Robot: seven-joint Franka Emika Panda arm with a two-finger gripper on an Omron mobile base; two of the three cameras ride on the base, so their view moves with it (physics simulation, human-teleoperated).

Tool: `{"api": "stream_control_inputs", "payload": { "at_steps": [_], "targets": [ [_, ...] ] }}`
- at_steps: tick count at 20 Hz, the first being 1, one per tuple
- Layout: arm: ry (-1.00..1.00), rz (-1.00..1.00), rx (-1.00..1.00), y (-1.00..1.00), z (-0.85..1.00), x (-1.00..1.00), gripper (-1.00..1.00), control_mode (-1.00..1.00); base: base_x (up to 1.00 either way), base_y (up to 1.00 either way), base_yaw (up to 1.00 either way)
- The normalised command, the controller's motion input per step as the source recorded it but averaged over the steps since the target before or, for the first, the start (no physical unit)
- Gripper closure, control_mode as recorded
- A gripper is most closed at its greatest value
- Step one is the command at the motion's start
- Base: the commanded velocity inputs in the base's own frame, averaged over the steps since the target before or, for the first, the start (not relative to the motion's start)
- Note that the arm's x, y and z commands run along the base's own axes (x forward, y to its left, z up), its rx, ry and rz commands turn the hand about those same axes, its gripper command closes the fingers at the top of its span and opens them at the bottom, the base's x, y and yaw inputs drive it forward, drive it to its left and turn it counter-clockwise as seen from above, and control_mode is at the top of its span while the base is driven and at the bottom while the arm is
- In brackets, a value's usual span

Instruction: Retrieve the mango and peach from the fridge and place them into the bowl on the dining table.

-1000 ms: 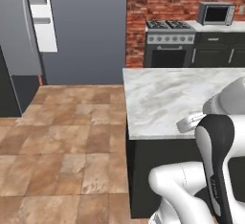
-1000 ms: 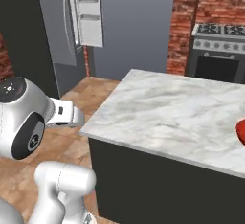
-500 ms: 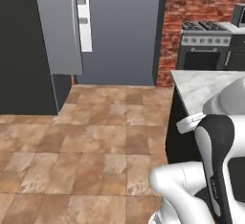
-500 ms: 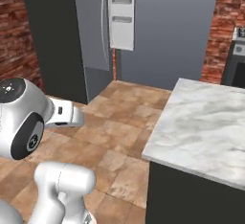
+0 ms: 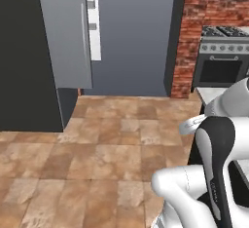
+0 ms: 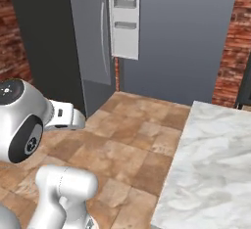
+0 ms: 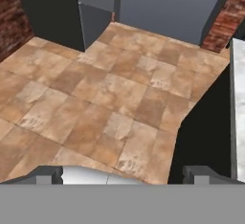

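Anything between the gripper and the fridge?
Nothing visible: bare tile floor lies between the open gripper and the fridge. The marble table sits off to the side. The fruit isn't visible.

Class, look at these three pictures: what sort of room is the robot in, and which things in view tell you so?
Most likely a home kitchen. A tall grey fridge stands ahead, a stove with an oven door sits by a red brick wall, and a white marble table stands over the tan tiled floor.
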Motion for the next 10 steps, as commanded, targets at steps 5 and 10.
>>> {"api": "stream_control_inputs", "payload": {
  "at_steps": [5, 10],
  "targets": [
    [0.0, 0.0, 0.0, 0.0, 0.0, 0.0, -1.0, 1.0, 1.0, -0.37, 0.0],
    [0.0, 0.0, 0.0, 0.0, 0.0, 0.0, -1.0, 1.0, 1.0, -0.23, 0.0]
  ]
}}
